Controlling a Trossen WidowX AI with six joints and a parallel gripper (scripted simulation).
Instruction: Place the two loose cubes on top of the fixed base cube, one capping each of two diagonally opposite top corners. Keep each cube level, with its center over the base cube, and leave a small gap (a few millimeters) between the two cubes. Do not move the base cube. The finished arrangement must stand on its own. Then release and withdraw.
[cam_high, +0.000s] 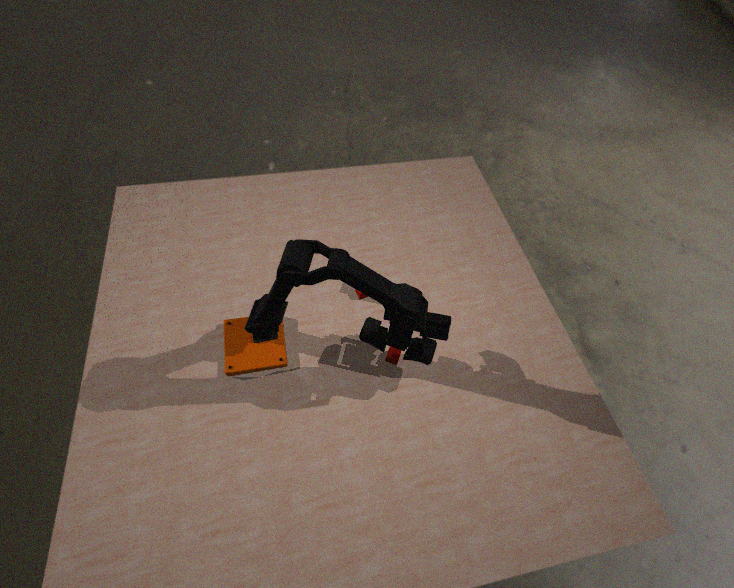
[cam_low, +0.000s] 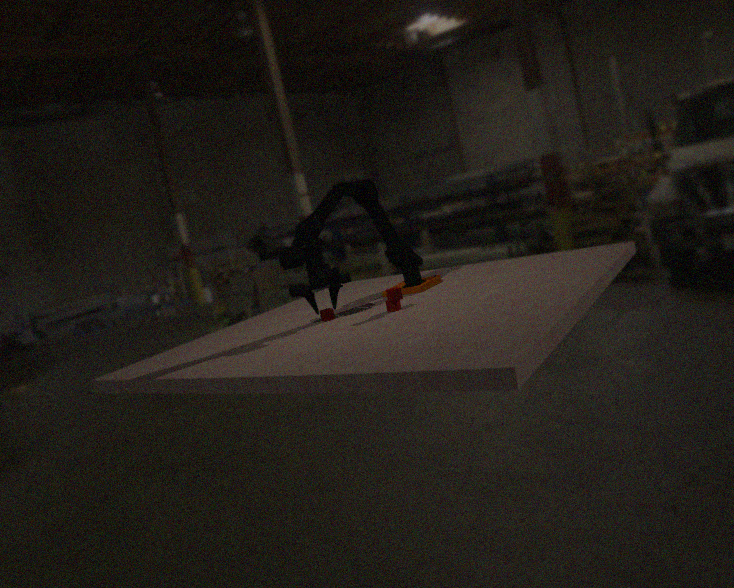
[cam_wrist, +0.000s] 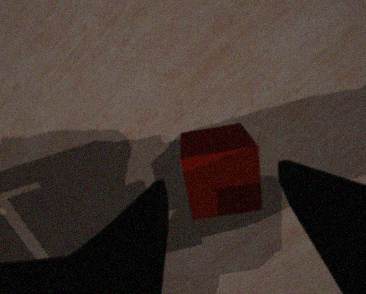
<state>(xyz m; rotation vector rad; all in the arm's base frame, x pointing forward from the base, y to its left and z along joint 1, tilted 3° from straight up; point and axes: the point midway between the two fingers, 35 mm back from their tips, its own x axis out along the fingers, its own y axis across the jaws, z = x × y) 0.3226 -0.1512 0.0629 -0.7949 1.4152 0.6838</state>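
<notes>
A loose red cube (cam_high: 393, 355) (cam_low: 327, 314) (cam_wrist: 220, 175) rests on the table. My gripper (cam_low: 325, 310) (cam_wrist: 221, 179) is open around it. In the wrist view the cube shows between the two dark fingertips, with space on both sides; whether the tips reach down beside it is hard to tell. The other red cube (cam_low: 393, 291) sits on top of the base cube (cam_low: 393, 305), turned and offset toward one side. In the top view the arm hides most of this stack, and only a small red part (cam_high: 360, 294) shows. The stack is out of the wrist view.
The arm's orange mounting plate (cam_high: 256, 358) (cam_low: 422, 285) is on the pale table (cam_high: 275, 490) (cam_low: 465, 330). The stack stands between the loose cube and the plate in the exterior view. The arm's shadow crosses the table around the loose cube.
</notes>
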